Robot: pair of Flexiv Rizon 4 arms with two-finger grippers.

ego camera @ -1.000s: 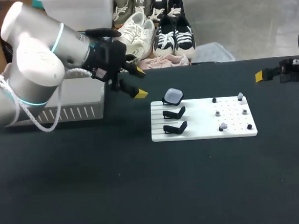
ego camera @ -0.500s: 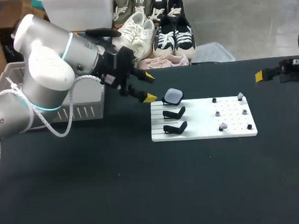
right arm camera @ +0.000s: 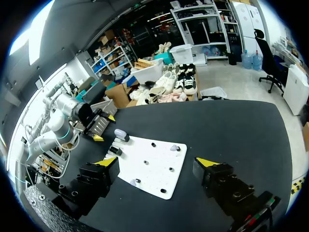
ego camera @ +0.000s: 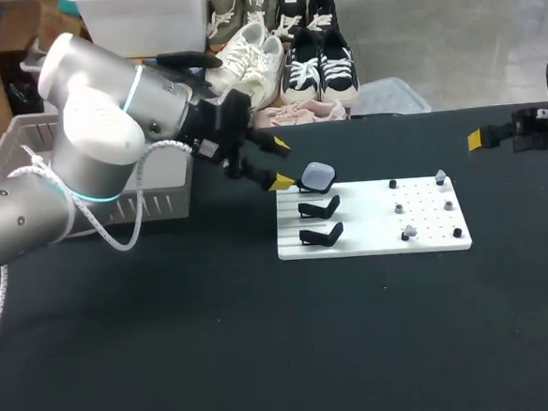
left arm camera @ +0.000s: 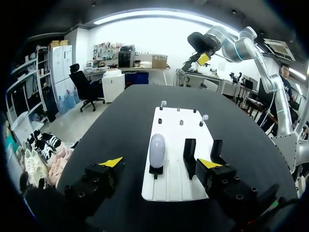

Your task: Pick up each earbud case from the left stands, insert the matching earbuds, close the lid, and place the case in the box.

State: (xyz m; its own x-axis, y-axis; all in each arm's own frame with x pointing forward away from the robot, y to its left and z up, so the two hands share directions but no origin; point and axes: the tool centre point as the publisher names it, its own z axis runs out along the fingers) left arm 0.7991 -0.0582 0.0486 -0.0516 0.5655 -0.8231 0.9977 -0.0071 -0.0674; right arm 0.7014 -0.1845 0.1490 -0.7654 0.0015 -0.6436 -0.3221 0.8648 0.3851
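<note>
Nearest me on the black table (ego camera: 266,357) lies the white board (ego camera: 371,244); its two nearer black stands (ego camera: 321,233) are bare; small earbuds (ego camera: 408,231) sit on its right half; the earbud case (ego camera: 317,175) rests on the farthest stand; my left gripper (ego camera: 281,165) hangs just beside it, fingers spread, grasping nothing; farther right, my right gripper (right arm camera: 158,162) is likewise released and empty.

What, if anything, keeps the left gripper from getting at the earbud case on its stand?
Likely nothing, so yes: the left gripper is open just short of the earbud case, nothing lies between them, and the case's sides look exposed.
</note>
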